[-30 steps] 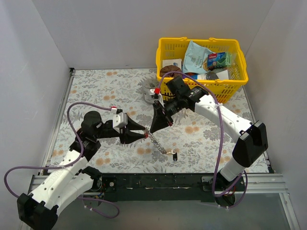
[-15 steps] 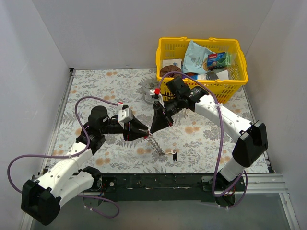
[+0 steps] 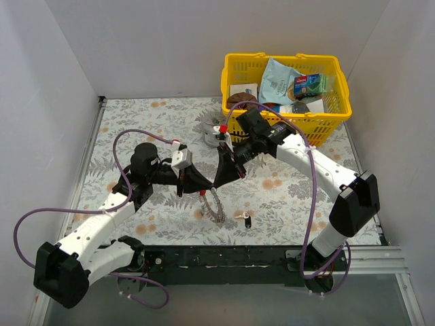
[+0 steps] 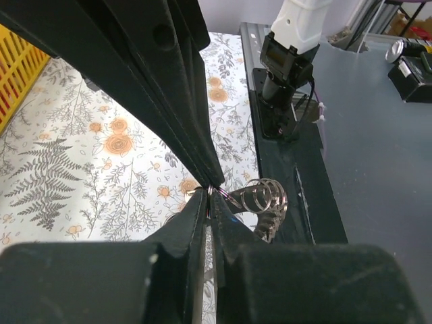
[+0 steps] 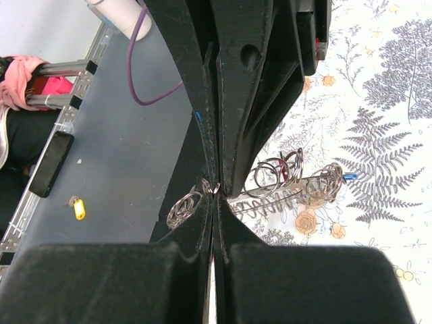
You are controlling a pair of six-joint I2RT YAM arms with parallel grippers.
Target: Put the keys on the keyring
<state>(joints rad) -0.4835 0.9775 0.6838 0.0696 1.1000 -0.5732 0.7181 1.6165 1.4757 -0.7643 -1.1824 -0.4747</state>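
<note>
Left gripper (image 3: 200,189) and right gripper (image 3: 217,183) meet tip to tip, both clamped onto the keyring (image 3: 215,206), which dangles toward 5 o'clock.

This looks like a robotics lab test cell rather than a home. The left arm (image 3: 95,231) and right arm (image 3: 326,170) are bolted to an aluminium rail (image 3: 380,255) at the edge of a table under a flower-printed cloth (image 3: 136,122), boxed in by plain white panels (image 3: 170,47). Purple cables (image 3: 309,197) loop loose. A yellow basket (image 3: 332,124) of packaged goods serves as props. Past the table lies a grey floor (image 4: 378,169) with black gear (image 4: 416,75), perhaps chargers
</note>
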